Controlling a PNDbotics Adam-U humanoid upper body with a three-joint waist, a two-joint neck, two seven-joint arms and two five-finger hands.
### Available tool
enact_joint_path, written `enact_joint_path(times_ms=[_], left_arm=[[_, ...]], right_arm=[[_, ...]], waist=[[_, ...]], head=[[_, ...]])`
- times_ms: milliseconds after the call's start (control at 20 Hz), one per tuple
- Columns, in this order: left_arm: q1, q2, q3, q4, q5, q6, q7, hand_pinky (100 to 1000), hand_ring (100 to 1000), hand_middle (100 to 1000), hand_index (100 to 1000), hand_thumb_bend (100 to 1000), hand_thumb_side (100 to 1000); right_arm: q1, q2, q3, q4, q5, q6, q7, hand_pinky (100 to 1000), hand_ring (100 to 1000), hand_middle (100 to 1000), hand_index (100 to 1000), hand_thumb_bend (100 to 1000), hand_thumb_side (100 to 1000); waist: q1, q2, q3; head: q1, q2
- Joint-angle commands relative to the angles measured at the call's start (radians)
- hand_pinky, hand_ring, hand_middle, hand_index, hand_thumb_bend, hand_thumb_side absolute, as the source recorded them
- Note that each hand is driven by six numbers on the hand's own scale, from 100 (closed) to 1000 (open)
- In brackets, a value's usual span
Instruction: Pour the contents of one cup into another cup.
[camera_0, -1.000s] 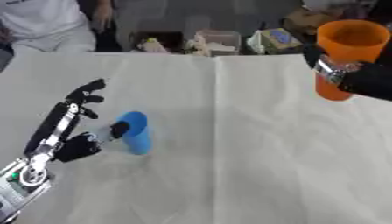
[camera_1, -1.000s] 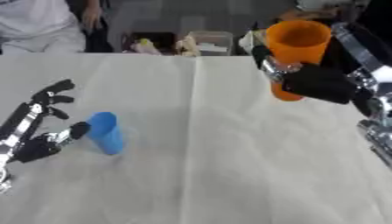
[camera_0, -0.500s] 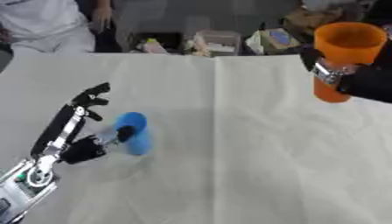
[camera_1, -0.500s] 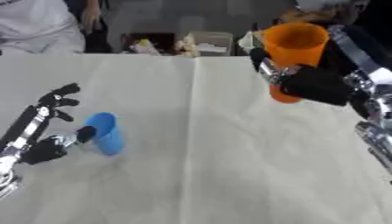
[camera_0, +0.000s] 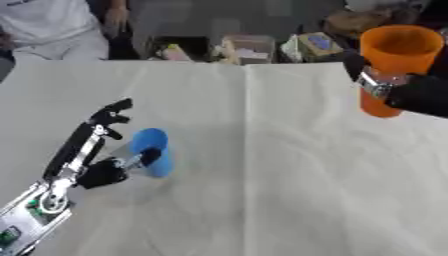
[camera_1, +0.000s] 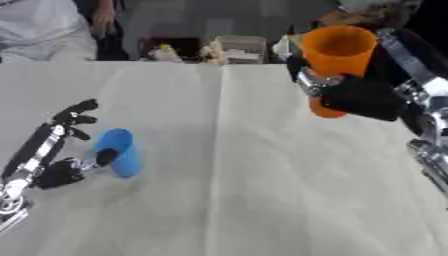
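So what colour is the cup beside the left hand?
Blue cup, clearest in the left eye view.

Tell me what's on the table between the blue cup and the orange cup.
Nothing: in the left eye view only bare white tablecloth, with a crease running down it, lies between the blue cup and the orange cup held up in the right hand.

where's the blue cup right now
The blue cup stands upright on the white table, left of centre in both views, right beside the left robot hand, whose thumb is at its side.
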Motion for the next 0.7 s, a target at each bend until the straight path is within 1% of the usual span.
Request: enact_joint_path(times_ms=[50, 450, 700], left_arm=[[-0.018, 0.015, 0.001, -0.001, -0.008, -0.012, -0.004, 686, 850, 911, 1000, 741, 782], [-0.030, -0.002, -0.006, 0.030, -0.028, -0.004, -0.023, 660, 837, 903, 1000, 680, 745], [-0.036, -0.013, -0.009, 0.049, -0.027, -0.004, -0.034, 659, 836, 904, 1000, 678, 749]], right_arm=[[-0.017, -0.010, -0.005, -0.017, -0.002, 0.000, 0.003, 502, 488, 498, 602, 100, 356], [-0.021, -0.007, -0.004, -0.017, -0.002, -0.001, 0.007, 502, 488, 498, 602, 100, 352], [-0.023, -0.006, -0.003, -0.017, -0.001, 0.000, 0.008, 502, 488, 498, 601, 100, 349]], waist=[[0.001, -0.017, 0.001], [0.001, -0.016, 0.001], [0.001, -0.014, 0.001]], head=[[0.003, -0.009], [0.005, -0.012], [0.006, -0.014]])
